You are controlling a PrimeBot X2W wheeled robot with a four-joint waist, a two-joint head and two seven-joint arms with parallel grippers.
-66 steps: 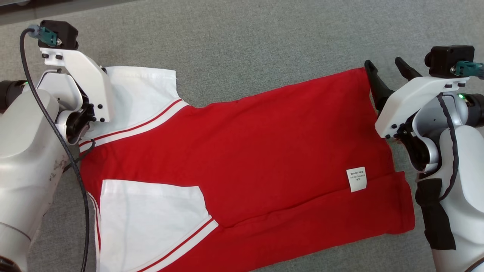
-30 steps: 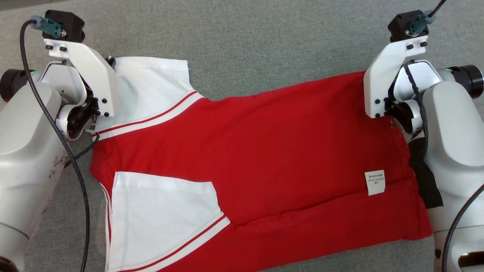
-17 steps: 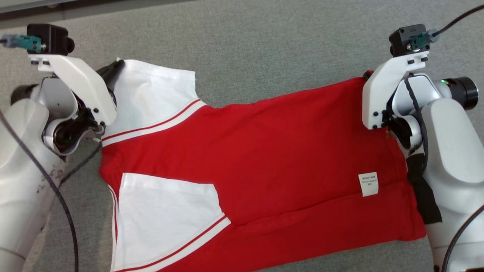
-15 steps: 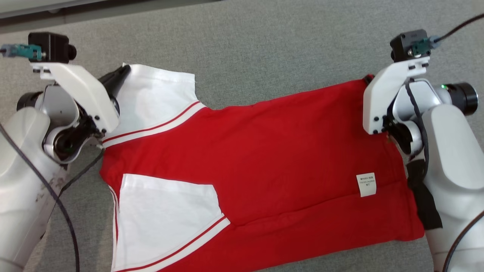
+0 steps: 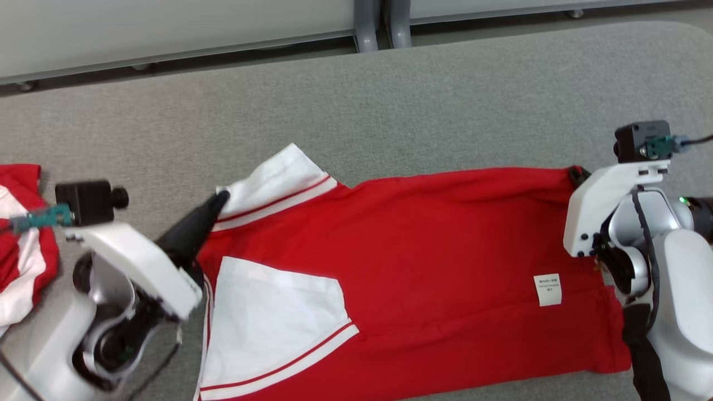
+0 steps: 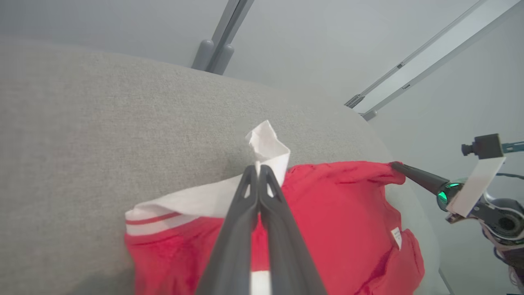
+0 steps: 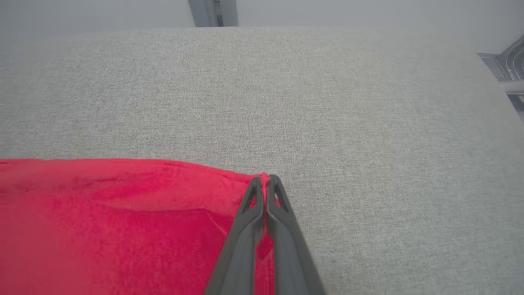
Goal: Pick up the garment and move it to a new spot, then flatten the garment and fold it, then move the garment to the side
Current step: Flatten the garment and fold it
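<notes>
Grey fabric surface (image 5: 423, 100) with red-and-white garment (image 5: 445, 245), perhaps crumpled cloth (image 5: 22, 289) leftward.

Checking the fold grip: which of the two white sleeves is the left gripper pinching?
The far sleeve, its edge curled up where the left gripper is shut on it. The near sleeve lies flat on the red garment, untouched.

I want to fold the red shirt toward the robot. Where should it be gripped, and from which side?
Hold the shirt at its two far corners, coming from its outer ends: the white sleeve on the left, the red hem corner on the right. Its far edge is lifted; the left gripper and right gripper are shut there.
</notes>
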